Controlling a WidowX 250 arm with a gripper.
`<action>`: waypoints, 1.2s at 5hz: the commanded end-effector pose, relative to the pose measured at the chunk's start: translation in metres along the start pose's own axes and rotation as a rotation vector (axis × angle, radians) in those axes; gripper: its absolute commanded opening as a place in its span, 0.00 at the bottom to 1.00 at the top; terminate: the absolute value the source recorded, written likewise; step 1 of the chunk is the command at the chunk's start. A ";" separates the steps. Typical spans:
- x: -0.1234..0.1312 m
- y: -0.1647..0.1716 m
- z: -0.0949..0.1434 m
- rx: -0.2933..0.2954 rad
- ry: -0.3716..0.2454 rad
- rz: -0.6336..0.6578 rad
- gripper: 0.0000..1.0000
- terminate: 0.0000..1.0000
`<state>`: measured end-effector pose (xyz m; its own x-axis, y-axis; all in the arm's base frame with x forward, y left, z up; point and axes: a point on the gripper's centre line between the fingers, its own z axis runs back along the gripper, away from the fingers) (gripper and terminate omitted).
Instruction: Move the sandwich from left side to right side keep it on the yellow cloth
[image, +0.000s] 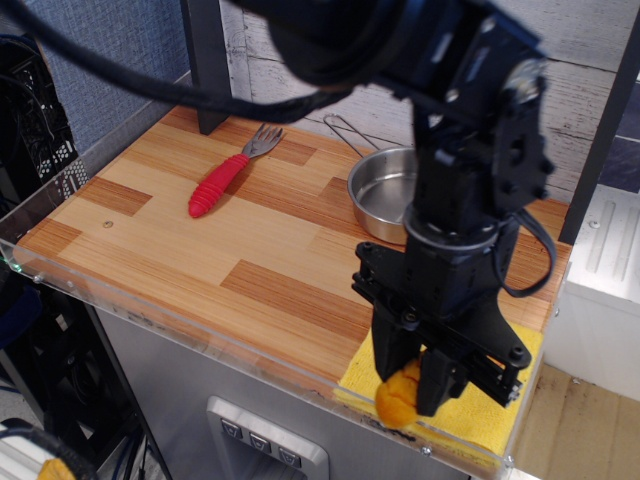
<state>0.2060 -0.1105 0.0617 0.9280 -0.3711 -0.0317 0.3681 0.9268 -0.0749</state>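
My black gripper is shut on the orange-yellow sandwich, whose rounded end shows between the fingers. It hangs over the front left part of the yellow cloth, close to the table's front edge. I cannot tell whether the sandwich touches the cloth. The arm hides most of the cloth; only its front and right strips show.
A steel pan with a wire handle stands at the back, partly behind the arm. A red-handled fork lies at the back left. A clear plastic rim lines the table's front edge. A dark post stands at the back left.
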 end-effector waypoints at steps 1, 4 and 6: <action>-0.006 0.001 0.004 0.001 -0.089 0.096 0.00 0.00; 0.029 0.026 -0.002 0.039 -0.117 0.263 0.00 0.00; 0.025 0.027 0.004 0.051 -0.084 0.258 1.00 0.00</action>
<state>0.2432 -0.0979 0.0513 0.9927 -0.1200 -0.0144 0.1198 0.9927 -0.0130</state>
